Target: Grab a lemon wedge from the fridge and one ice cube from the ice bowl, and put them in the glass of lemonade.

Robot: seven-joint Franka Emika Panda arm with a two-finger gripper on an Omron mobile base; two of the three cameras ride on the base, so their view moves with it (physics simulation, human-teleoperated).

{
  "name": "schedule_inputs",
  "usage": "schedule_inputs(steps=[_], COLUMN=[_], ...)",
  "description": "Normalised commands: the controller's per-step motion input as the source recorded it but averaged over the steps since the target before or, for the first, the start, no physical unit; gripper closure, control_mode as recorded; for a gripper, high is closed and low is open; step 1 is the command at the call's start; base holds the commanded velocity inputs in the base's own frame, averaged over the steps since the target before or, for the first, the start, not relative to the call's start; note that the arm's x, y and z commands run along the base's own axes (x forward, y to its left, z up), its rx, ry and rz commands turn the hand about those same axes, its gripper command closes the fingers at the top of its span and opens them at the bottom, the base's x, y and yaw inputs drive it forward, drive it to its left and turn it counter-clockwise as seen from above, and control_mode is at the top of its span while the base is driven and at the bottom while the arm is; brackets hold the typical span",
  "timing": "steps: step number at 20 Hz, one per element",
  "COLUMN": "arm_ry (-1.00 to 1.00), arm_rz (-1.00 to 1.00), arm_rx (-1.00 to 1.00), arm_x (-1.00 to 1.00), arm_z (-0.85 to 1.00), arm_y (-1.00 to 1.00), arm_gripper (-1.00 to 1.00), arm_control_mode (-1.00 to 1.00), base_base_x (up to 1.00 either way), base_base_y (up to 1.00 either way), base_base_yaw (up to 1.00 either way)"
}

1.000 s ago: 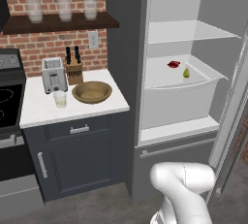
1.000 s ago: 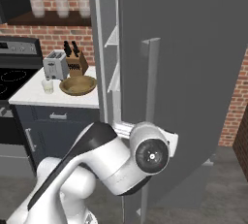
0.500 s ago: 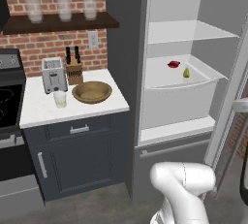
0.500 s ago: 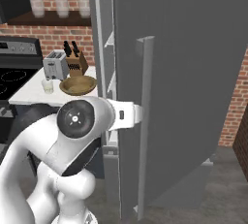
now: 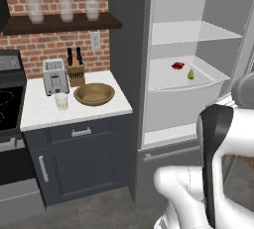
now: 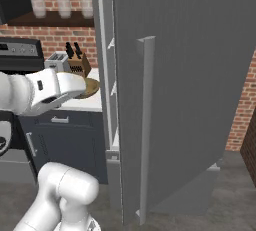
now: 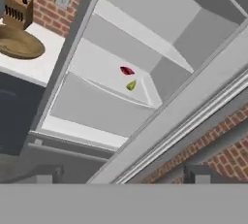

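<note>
The fridge (image 5: 198, 59) stands with its door (image 6: 190, 100) swung wide, baring the white shelves. On the middle shelf (image 5: 163, 74), the lemon wedge (image 5: 190, 75) sits towards the front edge, just beside a small flat red item (image 5: 178, 65); the two are close but apart, and nothing blocks the way to them, which makes the wedge easy to approach from the front. In the hand view the wedge (image 7: 131, 86) lies a little below the red item (image 7: 127, 71), with the camera looking into the fridge at a tilt.

The end effector (image 7: 121, 174) shows its two dark finger tips at the bottom of the hand view, spread far apart with nothing between them: it is open and empty, well short of the shelf, so the reach for the wedge is not yet made.

To the left of the fridge, the white surface (image 5: 99, 111) carries the ice bowl (image 5: 94, 94), a toaster (image 5: 53, 76), a knife block (image 5: 76, 72) and the glass of lemonade (image 5: 61, 101). The glass stands near the front, just left of the bowl, so both ingredients can probably be dropped in from above
</note>
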Motion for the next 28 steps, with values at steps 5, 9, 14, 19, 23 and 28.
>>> schedule_inputs(steps=[5, 9, 14, 19, 23, 28], arm_ry=[0.32, 0.49, 0.28, 0.12, 0.09, 0.1], arm_rz=[-0.13, -0.12, -0.14, -0.09, -0.05, -0.01], arm_rx=[-0.48, -0.28, -0.12, -0.11, -0.08, -0.03], arm_x=[-0.05, 0.48, 0.89, 0.93, 0.8, 0.52], arm_z=[0.24, 0.08, -0.17, -0.51, -0.59, -0.47], arm_y=[0.83, 0.24, -0.24, -0.47, -0.75, -0.95], arm_gripper=[-1.0, -1.0, -1.0, -1.0, -1.0, -1.0], arm_control_mode=[-1.0, -1.0, -1.0, -1.0, -1.0, -1.0], base_base_x=[0.0, 0.0, 0.0, 0.0, 0.0, 0.0], base_base_y=[0.0, 0.0, 0.0, 0.0, 0.0, 0.0], base_base_yaw=[0.0, 0.0, 0.0, 0.0, 0.0, 0.0])
